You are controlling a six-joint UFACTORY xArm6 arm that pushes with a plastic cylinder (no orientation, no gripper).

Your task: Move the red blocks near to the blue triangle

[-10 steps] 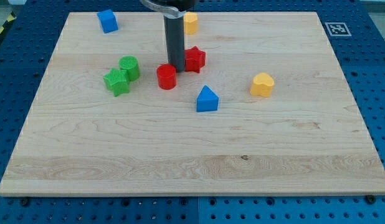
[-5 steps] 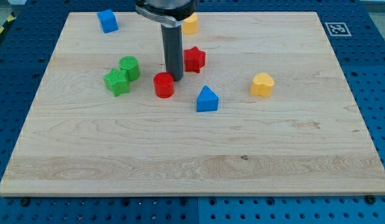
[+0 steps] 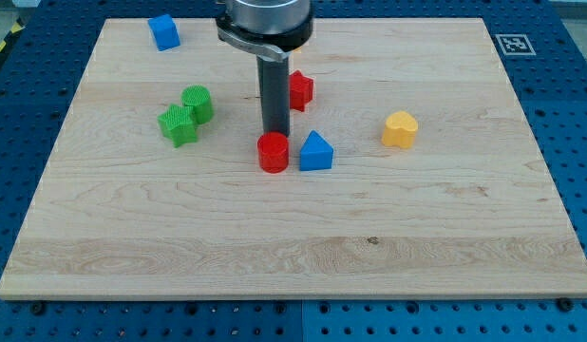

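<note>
My tip [image 3: 275, 133] stands just above the red cylinder [image 3: 273, 152] in the view, touching its far side. The red cylinder sits close to the left of the blue triangle [image 3: 315, 151], with a narrow gap between them. The red star [image 3: 300, 90] lies higher up in the view, partly hidden behind the rod, above the blue triangle.
A green cylinder [image 3: 197, 103] and a green star [image 3: 178, 124] sit together at the left. A blue block [image 3: 163, 31] lies at the top left. A yellow heart [image 3: 400, 128] lies to the right. A yellow block behind the rod is mostly hidden.
The rod moved down and to the right in the view, pushing the red cylinder from left of the red star to right beside the blue triangle. The other blocks stayed put.
</note>
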